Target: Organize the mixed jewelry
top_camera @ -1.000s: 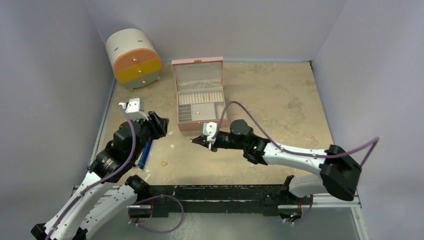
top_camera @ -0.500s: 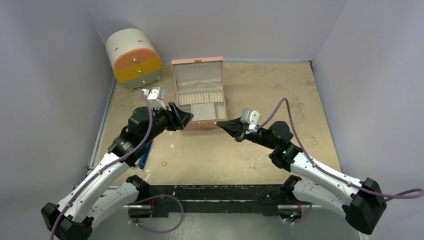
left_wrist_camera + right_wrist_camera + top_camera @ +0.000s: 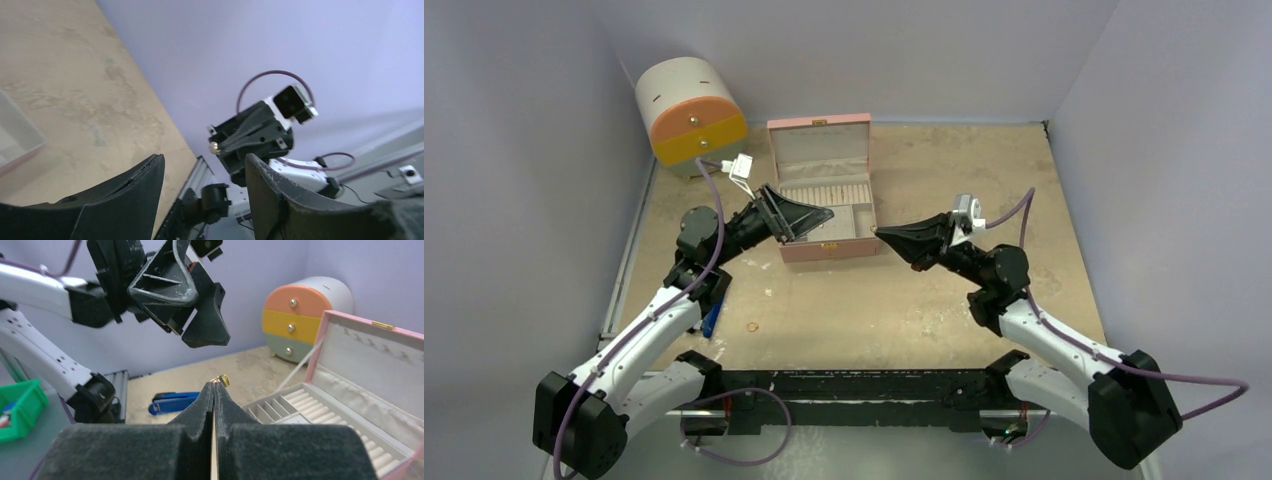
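Observation:
My right gripper (image 3: 882, 233) is shut on a tiny gold stud (image 3: 223, 380), which sticks out of its closed tips (image 3: 214, 386). It hangs in the air just right of the pink box's front corner and points left. My left gripper (image 3: 812, 214) is open and empty, raised over the left half of the open pink box (image 3: 856, 160), pointing right at the right gripper. In the left wrist view the gold stud (image 3: 214, 147) shows between my open fingers (image 3: 135, 192). One gold ring (image 3: 752, 326) lies on the table near the front left.
A blue-handled tool (image 3: 711, 319) lies by the left arm and shows in the right wrist view (image 3: 175, 401). A round drawer cabinet (image 3: 689, 112) stands at the back left. A green bin (image 3: 20, 407) sits off the table. Purple walls close three sides.
The right gripper rose higher from in front of the box and swung right, still shut. The left gripper lifted and moved right over the box, turning to face the right one.

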You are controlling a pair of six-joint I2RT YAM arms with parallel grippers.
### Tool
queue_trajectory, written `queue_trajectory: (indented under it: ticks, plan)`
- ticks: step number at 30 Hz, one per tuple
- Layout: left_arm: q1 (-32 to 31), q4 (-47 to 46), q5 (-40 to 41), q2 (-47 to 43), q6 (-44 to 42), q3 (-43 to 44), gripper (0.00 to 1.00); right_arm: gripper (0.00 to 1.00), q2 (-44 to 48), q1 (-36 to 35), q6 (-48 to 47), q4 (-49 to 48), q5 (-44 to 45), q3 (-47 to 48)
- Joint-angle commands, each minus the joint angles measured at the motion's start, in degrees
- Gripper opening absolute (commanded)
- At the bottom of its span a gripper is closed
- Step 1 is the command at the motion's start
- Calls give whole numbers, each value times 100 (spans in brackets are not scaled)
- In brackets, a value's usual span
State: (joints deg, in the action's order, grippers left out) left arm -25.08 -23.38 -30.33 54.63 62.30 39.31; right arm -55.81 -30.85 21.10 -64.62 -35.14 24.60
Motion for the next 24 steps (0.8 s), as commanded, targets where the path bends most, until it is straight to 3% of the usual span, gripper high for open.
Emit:
queue_trajectory:
  ticks: [1, 10, 15, 24]
  plan:
    - [34, -1843, -691, 10, 1214, -197, 61, 0, -367, 89, 1422, -2001, -367, 7]
    - [14, -2053, -1062, -131, 1686, -250, 63, 0, -1386, 71, 2791, -3888, -407, 525]
    - [-32, -2450, -1080, -152, 2038, -428, 63, 0, -1466, -38, 2819, -3902, -365, 830]
    - [-188, -4042, -1019, 232, 3093, -719, 62, 0, -1658, -402, 2714, -3893, -373, 1324]
